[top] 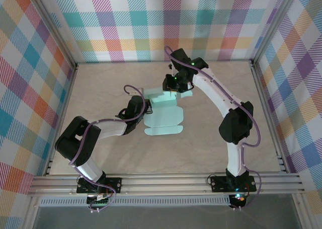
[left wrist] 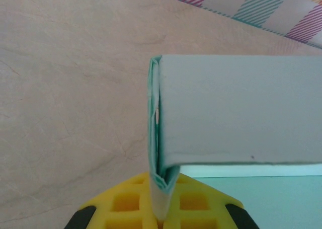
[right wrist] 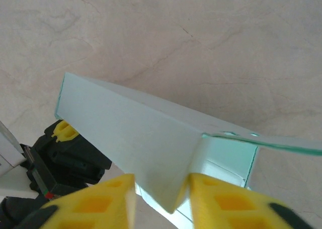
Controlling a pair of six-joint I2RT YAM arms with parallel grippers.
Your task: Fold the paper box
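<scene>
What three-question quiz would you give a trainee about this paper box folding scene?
1. True or false: the pale mint-blue thin card paper box lies completely flat on the beige table.
2. Multiple choice: the left gripper is A) open above the card, B) shut on a folded-up wall of the card, C) resting on bare table.
3. Short answer: which gripper is at the far end of the box, its yellow fingers on either side of a raised card panel?

Key:
1. False; some panels stand up.
2. B.
3. The right gripper.
</scene>
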